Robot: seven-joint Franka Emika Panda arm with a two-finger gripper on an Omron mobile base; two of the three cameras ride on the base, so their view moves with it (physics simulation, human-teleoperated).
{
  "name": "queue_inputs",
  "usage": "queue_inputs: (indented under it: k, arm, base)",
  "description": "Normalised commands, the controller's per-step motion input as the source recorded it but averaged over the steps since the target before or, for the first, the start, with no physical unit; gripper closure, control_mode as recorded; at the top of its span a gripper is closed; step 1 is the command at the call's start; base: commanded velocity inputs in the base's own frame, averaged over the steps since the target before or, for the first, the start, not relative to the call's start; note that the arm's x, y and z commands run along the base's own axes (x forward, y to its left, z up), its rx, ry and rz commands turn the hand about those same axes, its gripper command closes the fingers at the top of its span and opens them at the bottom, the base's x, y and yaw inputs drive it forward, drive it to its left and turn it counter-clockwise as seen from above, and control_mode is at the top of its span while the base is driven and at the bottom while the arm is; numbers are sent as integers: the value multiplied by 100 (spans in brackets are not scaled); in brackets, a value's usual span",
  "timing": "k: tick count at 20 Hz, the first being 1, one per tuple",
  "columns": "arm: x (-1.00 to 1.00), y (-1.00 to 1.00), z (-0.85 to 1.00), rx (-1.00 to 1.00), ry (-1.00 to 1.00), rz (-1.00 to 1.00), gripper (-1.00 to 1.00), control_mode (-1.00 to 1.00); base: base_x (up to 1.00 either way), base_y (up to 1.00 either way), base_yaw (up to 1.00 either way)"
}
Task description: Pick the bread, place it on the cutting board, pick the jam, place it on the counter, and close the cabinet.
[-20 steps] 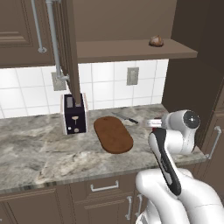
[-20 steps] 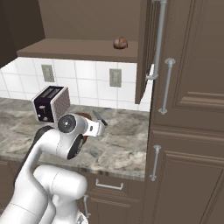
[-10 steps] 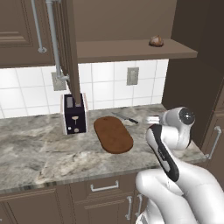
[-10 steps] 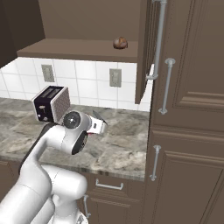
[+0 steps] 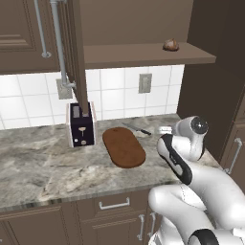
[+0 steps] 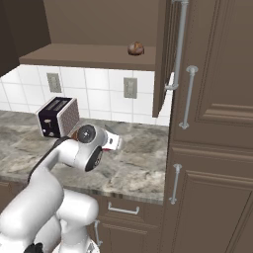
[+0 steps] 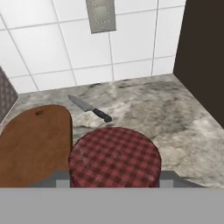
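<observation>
Pincer [image 7: 114, 186]: fingertips hidden behind the jam [image 7: 114, 158], pinching it; jar bottom cut off.
Bread [image 5: 171, 45]: on cabinet shelf [image 5: 143, 53].
Cutting board [image 5: 124, 146]: mid worktop [image 5: 43, 167]; knife [image 7: 89, 109] beside it.

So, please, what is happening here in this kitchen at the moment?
The robot's gripper is shut on the jam and holds it above the counter, beside the cutting board. The bread sits on the cabinet shelf, not on the board. The cabinet door is open.
</observation>
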Motion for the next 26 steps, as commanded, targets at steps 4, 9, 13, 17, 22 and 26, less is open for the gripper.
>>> queue_inputs:
  k: [4, 9, 13, 17, 22, 26]
  arm:
    - [18, -9, -23, 0, 0, -3, 100, -100]
    - [22, -11, -25, 0, 0, -2, 100, -100]
    - [20, -8, -27, 0, 0, -2, 100, -100]
    - [18, -4, -28, 0, 0, -1, 100, -100]
    - [12, -1, -33, 0, 0, -1, 100, -100]
    - [2, 0, -34, -3, -3, 0, 100, -100]
  base:
    - [0, 0, 0]
    - [0, 0, 0]
    - [0, 0, 0]
    - [0, 0, 0]
    - [0, 0, 0]
    - [0, 0, 0]
